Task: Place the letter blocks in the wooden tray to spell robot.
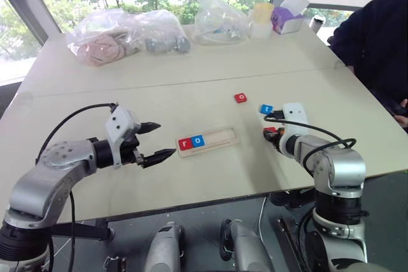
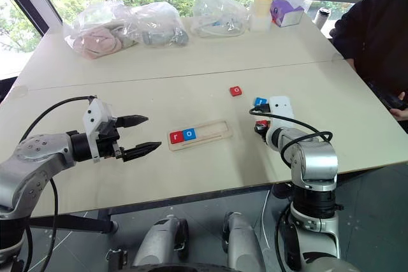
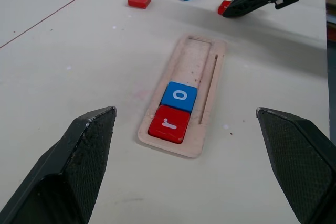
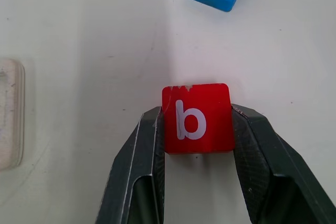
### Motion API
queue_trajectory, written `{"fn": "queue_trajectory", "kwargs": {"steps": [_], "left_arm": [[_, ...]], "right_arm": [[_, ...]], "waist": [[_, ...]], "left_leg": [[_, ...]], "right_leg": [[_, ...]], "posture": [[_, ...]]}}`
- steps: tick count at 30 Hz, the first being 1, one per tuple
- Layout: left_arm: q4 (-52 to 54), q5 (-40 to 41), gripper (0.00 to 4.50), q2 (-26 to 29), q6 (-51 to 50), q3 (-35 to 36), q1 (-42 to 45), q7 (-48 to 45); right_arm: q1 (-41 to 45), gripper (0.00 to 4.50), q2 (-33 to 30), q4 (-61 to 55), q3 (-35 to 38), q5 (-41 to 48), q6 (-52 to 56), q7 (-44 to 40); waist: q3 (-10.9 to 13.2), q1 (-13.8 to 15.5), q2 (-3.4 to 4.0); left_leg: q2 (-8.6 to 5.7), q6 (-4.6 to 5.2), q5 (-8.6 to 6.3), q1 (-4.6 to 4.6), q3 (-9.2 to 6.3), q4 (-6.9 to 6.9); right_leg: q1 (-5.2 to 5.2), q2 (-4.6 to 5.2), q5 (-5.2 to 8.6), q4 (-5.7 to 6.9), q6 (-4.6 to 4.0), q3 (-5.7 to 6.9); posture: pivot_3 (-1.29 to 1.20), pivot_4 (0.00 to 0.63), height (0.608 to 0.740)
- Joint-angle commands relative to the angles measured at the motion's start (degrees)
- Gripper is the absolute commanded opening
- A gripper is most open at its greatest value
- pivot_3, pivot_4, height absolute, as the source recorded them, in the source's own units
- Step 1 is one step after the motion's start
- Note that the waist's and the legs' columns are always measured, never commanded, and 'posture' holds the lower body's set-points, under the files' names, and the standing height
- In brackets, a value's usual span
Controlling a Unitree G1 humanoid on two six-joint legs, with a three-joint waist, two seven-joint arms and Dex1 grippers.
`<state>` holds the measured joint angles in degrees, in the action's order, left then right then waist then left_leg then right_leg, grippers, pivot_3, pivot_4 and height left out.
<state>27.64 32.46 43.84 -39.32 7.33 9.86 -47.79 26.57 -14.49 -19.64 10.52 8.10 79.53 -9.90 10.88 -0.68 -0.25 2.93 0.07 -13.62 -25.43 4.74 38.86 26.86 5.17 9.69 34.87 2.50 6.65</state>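
The wooden tray lies flat on the pale surface, between the two arms. Two letter blocks sit side by side at one end of it, the end nearer the left tool: a red r block at the very end and a blue o block touching it. The rest of the tray is bare wood. Three more blocks are out on the surface, past the far end of the tray. A red o block lies alone, and a blue block lies near the right tool. Its letter is cut off in the right wrist view and looks like a t. The right tool is clamped on a red b block, one finger on each side, down low at the surface. The right wrist view shows the b clearly, while the head views show just a bit of red there. The left tool hangs with its fingers wide apart, holding nothing, just beside the filled end of the tray. Clear bags lie at the far side of the surface.
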Motion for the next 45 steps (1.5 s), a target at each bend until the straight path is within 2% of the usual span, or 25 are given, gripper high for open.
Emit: {"fn": "queue_trajectory", "kwargs": {"steps": [1,3,5,6,9,13,16,19,23,28,34,45], "left_arm": [[1.24,-0.38,4.5,0.7,1.03,-0.13,0.63,0.03],[1.45,-0.32,4.5,0.55,0.89,-0.16,0.45,0.27],[1.5,-0.15,4.5,0.49,0.75,-0.03,0.34,0.41],[1.63,-0.14,4.5,0.58,0.75,0.02,0.07,0.44],[1.91,0.06,4.5,0.62,0.47,0.3,-0.58,0.73],[1.64,0.46,4.5,0.5,0.32,0.51,-0.6,0.72],[1.37,0.69,4.5,0.29,0.32,0.25,-0.42,0.59],[0.4,0.39,4.5,0.07,0.7,-0.12,0.05,0.5],[-0.82,-0.03,4.5,-0.01,1.19,-0.59,0.56,0.2],[-1.52,-0.12,4.5,0.46,1.5,-0.65,0.63,-0.03],[-0.58,-0.03,4.5,0.74,1.18,-0.45,0.09,0.37],[0.42,0.12,4.5,1.18,1.05,-0.08,-0.67,1.02]], "right_arm": [[0.78,1.17,0.84,-1.76,-0.69,1.15,0.57,-0.01],[0.52,1.17,0.76,-1.71,-1.29,1.11,0.25,0.01],[0.46,2.23,0.42,-1.65,-1.78,1.05,-0.11,-0.11],[0.61,2.53,-0.4,-1.71,-2.19,1.4,0.06,-0.84],[0.82,3.99,-9.27,-2.97,-6.09,3.91,-2.67,-8.12],[0.35,3.99,-22.01,-2.08,-10.23,7.98,-11.42,-21.53],[-0.68,3.99,-31.93,4.31,-12.25,6.02,-28.75,-33.57],[-1.86,3.99,-35.7,13.07,-12.8,6.05,-47.78,-45.03],[0.08,3.99,-35.85,26.39,-15.36,3.84,-63.44,-54.11],[6.21,3.99,-34.13,40.2,-18.44,0.59,-72.66,-59.83],[12.73,3.99,-31.26,53.48,-20.81,-3.31,-79.36,-62.93],[15.1,3.99,-29.69,61.02,-21.58,-6.51,-83.82,-65.62]], "waist": [[0.0,-0.07,0.0],[0.0,-0.13,0.0],[0.0,-0.15,0.0],[0.0,-0.13,0.0],[0.09,-0.02,0.1],[0.19,0.03,0.25],[0.23,0.02,0.22],[0.26,0.12,0.09],[0.27,0.14,0.05],[0.29,-0.11,0.05],[0.29,0.15,0.05],[0.28,0.25,0.05]], "left_leg": [[0.0,0.0,0.0,0.0,0.0,0.0],[0.0,0.0,0.0,0.01,-0.01,-0.01],[0.01,-0.01,0.0,0.0,-0.01,-0.03],[0.01,-0.01,-0.01,0.0,-0.01,-0.03],[0.01,-0.01,-0.01,-0.01,-0.01,-0.04],[-0.03,-0.01,-0.01,-0.09,0.01,-0.19],[-0.09,0.01,-0.02,-0.07,0.08,-0.33],[-0.34,0.18,0.08,0.02,0.13,-0.61],[-0.26,0.21,0.1,0.04,0.14,-0.7],[-0.22,0.15,0.16,0.1,0.18,-0.67],[-0.2,0.07,0.21,0.14,0.17,-0.62],[-0.21,-0.01,0.26,0.26,0.18,-0.62]], "right_leg": [[0.0,0.0,0.0,0.0,0.0,0.0],[0.01,0.0,0.0,0.0,0.0,0.0],[0.01,0.0,0.0,-0.01,0.0,0.0],[0.01,0.0,0.0,-0.02,0.0,0.0],[0.01,0.03,0.0,-0.07,0.0,0.0],[-0.12,0.08,0.0,-0.65,0.01,0.04],[-0.15,0.11,0.0,-0.84,0.03,0.07],[-0.15,0.17,0.0,-0.85,0.07,0.06],[-0.15,-0.09,0.01,-0.8,0.09,0.07],[-0.13,-0.13,-0.01,-0.7,0.06,0.05],[-0.2,-0.14,-0.04,-0.68,0.01,0.05],[-0.31,-0.14,-0.08,-0.62,0.0,0.05]], "posture": [[0.0,0.15,0.725],[0.0,0.15,0.725],[0.0,0.15,0.725],[0.0,0.15,0.725],[0.0,0.15,0.725],[0.0,0.15,0.725],[0.0,0.15,0.725],[0.0,0.15,0.725],[0.0,0.15,0.725],[0.0,0.15,0.725],[0.0,0.15,0.725],[0.0,0.15,0.725]]}}
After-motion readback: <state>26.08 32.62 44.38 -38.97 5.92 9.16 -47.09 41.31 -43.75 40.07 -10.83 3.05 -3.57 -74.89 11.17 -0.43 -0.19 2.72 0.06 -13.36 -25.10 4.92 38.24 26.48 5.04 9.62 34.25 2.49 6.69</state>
